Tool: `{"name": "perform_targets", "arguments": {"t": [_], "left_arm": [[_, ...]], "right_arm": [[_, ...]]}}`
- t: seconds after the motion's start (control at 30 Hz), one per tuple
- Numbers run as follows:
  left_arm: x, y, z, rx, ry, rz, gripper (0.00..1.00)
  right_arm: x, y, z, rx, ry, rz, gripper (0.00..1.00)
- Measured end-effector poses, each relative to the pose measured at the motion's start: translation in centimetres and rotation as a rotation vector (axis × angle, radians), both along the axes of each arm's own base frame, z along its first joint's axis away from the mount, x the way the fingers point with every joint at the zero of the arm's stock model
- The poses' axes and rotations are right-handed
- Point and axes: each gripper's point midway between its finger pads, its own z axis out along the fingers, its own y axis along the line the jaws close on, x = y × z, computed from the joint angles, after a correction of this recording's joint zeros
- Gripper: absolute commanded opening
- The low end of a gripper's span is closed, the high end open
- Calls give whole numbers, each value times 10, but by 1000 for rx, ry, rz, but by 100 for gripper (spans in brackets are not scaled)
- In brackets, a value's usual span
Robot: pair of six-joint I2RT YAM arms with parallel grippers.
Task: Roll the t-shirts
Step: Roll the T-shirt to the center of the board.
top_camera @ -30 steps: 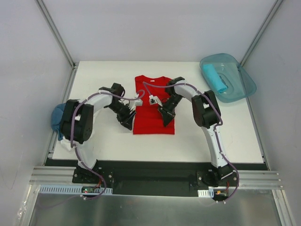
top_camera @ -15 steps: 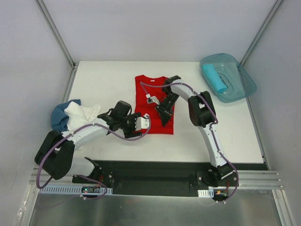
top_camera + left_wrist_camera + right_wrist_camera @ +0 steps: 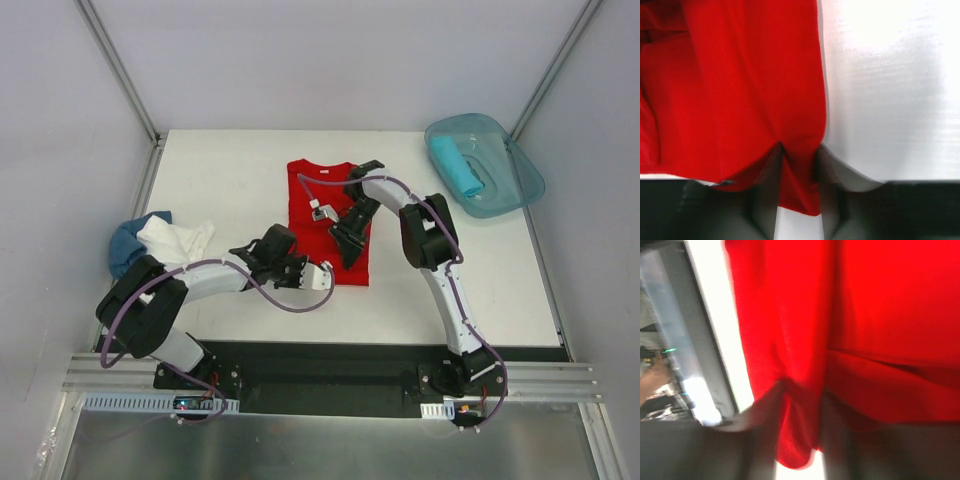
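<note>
The red t-shirt [image 3: 325, 200] lies flat mid-table, collar toward the far side. My left gripper [image 3: 306, 270] reaches in low at its near left corner. In the left wrist view the left gripper [image 3: 799, 156] is shut on a creased fold of the red t-shirt [image 3: 740, 90]. My right gripper [image 3: 345, 252] sits on the shirt's near right part. The blurred right wrist view shows the right gripper [image 3: 802, 390] with a bunched fold of the red t-shirt [image 3: 880, 315] loose between its opening fingers. A white t-shirt [image 3: 176, 240] and a blue t-shirt [image 3: 124, 250] lie crumpled at the left edge.
A translucent teal tub [image 3: 515, 175] stands at the far right corner with a rolled turquoise t-shirt [image 3: 458, 166] inside. Grey walls and metal frame rails close in the table on three sides.
My left arm swung down from the red shirt's left side to its near left corner and closed on the cloth, uncovering the white and blue pile. The right gripper barely moved.
</note>
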Motion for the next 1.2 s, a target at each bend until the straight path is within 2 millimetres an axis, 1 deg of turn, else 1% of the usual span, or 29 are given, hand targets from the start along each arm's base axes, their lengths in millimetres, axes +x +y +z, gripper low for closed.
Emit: {"name": "perform_targets", "arguments": {"t": [0.03, 0.1, 0.13, 0.2, 0.27, 0.33, 0.37, 0.43, 0.47, 0.5, 0.53, 0.57, 0.6, 0.63, 0.67, 0.7, 0.73, 0.77, 0.8, 0.83, 0.87, 0.9, 0.93, 0.97, 1.0, 1.03, 1.07, 1.1, 1.2], "left_arm": [[1, -1, -1, 6, -2, -8, 0], [2, -4, -4, 24, 5, -20, 0], [5, -6, -2, 32, 17, -21, 0], [9, -11, -1, 37, 39, -23, 0], [8, -13, 0, 41, 71, -24, 0], [3, -12, 2, 47, 114, -32, 0], [0, -11, 3, 49, 142, -35, 0], [-7, -10, 6, 53, 205, -43, 0], [-9, -10, 8, 51, 234, -46, 0], [-11, -12, 11, 46, 271, -43, 0], [-10, -14, 15, 36, 309, -36, 0], [-8, -16, 20, 19, 342, -28, 0], [-5, -18, 25, 3, 376, -12, 0], [-1, -19, 29, -12, 411, 4, 0], [3, -21, 33, -29, 445, 21, 0], [7, -22, 37, -47, 479, 35, 0], [10, -23, 40, -59, 515, 52, 0], [13, -24, 42, -74, 543, 65, 0], [15, -24, 43, -87, 576, 80, 0], [16, -24, 44, -97, 599, 88, 0], [17, -24, 45, -106, 626, 100, 0], [17, -22, 45, -114, 651, 113, 0], [16, -21, 46, -120, 673, 122, 0], [15, -20, 46, -125, 692, 129, 0], [14, -20, 47, -127, 710, 136, 0], [12, -20, 48, -135, 729, 140, 0], [11, -20, 49, -136, 741, 143, 0], [11, -20, 50, -141, 754, 148, 0], [10, -22, 51, -147, 782, 153, 0]], "right_arm": [[-2, 0, 2, -2, 12, -5, 96], [-9, 2, 12, 4, 54, -26, 96], [-16, 1, 24, 21, 90, -44, 96], [-12, -3, 30, 42, 37, -42, 96], [0, -13, 34, 52, -6, -83, 96], [20, -29, 46, 65, -68, -179, 96], [37, -42, 54, 72, -132, -246, 96], [78, -79, 80, 66, -381, -386, 96], [95, -101, 100, 72, -552, -455, 96], [102, -120, 126, 76, -699, -515, 96], [107, -132, 158, 116, -890, -551, 96], [99, -135, 192, 171, -1054, -560, 96], [83, -127, 222, 241, -1165, -541, 96], [64, -112, 248, 316, -1228, -499, 96], [45, -91, 271, 396, -1258, -437, 96], [33, -72, 284, 451, -1263, -381, 96], [19, -45, 289, 502, -1257, -299, 96], [10, -28, 274, 514, -1222, -246, 96], [2, -16, 257, 523, -1199, -204, 96], [-7, -8, 230, 513, -1166, -167, 96], [-19, -8, 187, 462, -1109, -129, 96], [-36, -14, 139, 392, -1040, -89, 96], [-54, -24, 98, 315, -974, -51, 96], [-70, -35, 65, 248, -919, -15, 96], [-82, -43, 45, 202, -885, 15, 96], [-88, -46, 35, 176, -874, 34, 96], [-89, -46, 33, 170, -880, 42, 96], [-84, -42, 35, 175, -904, 42, 96], [-59, -23, 53, 221, -1002, 22, 96]]}}
